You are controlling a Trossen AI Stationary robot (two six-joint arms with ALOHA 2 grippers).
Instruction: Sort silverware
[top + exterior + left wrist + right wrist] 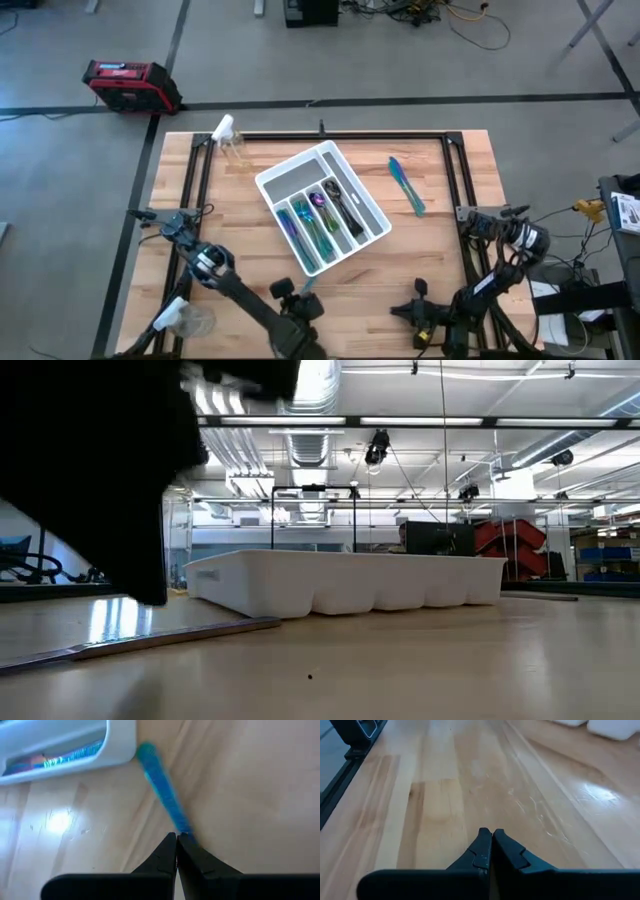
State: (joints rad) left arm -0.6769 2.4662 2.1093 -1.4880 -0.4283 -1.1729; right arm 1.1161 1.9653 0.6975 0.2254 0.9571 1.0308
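The white tray (372,232) lies slantwise at the table's middle, with several teal, purple and dark pieces of silverware (320,212) in its compartments. One teal piece (406,186) lies on the wood to the right of the tray. A blue piece (161,790) lies on the table between the tray's near corner and my left gripper (176,838), which is shut at that piece's near end. It also shows as a slim strip (170,641) in the low view. My right gripper (491,834) is shut over bare wood at the near right. My left gripper's shut fingertips (184,843) stand at the blue piece's near end (183,831), which runs out of sight beneath one fingertip. The fingers lie along the piece, which rests flat on the table. Whether they touch it, I cannot tell.
A clear bottle with a white top (228,138) stands at the far left and another at the near left. Black rails (330,137) frame the work area. Bare wood lies between the tray and the near edge.
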